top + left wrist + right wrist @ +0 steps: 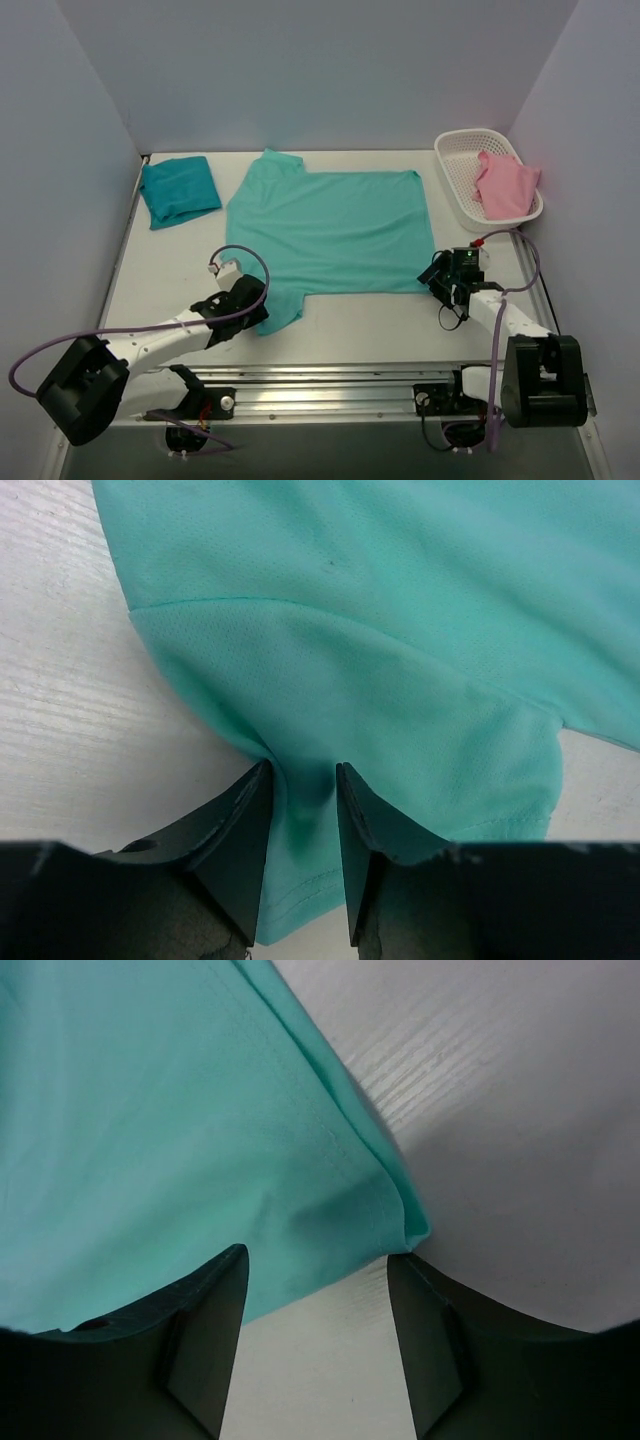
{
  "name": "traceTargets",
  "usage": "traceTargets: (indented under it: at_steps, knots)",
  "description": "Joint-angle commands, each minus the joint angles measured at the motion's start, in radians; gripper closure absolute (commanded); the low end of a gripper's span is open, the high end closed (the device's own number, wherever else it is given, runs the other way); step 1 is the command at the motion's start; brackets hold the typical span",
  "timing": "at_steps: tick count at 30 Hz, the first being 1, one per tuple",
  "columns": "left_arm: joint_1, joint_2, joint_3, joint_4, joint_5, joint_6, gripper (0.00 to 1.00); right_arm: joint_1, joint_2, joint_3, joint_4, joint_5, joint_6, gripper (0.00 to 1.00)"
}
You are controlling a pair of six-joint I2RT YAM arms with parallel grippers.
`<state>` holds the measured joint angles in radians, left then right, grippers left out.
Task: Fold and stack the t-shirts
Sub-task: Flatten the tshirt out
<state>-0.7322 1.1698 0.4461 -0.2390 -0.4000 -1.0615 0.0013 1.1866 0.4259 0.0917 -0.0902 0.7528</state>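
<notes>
The mint t-shirt (335, 230), a smooth fine-mesh knit, is lying flat and roughly rectangular across the white wood-grained counter (160, 270). At its seven o'clock corner the left hand (303, 770) is straddling a puckered fold of the sleeve with its dark jaws. At four o'clock the right hand (315, 1260) is gaping wide, straddling the hem corner without gripping it. The teal t-shirt (180, 190) is sitting as a folded square at ten o'clock. A white lattice basket (455, 165) is holding pink cloth (505, 185) at two.
</notes>
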Motion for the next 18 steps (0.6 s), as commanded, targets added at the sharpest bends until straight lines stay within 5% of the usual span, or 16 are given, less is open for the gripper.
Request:
traceTargets:
  at_steps: [1, 8, 18]
  knots:
    - [-0.004, -0.019, 0.031, -0.083, 0.032, 0.006, 0.60, -0.026, 0.030, -0.019, 0.025, -0.008, 0.003, 0.46]
    - [-0.015, -0.243, 0.057, -0.288, 0.017, -0.012, 0.59, -0.030, 0.027, -0.019, 0.031, -0.014, 0.003, 0.56]
    - [-0.033, -0.328, 0.020, -0.341, 0.072, -0.040, 0.56, -0.040, 0.051, -0.019, 0.049, -0.045, -0.004, 0.96]
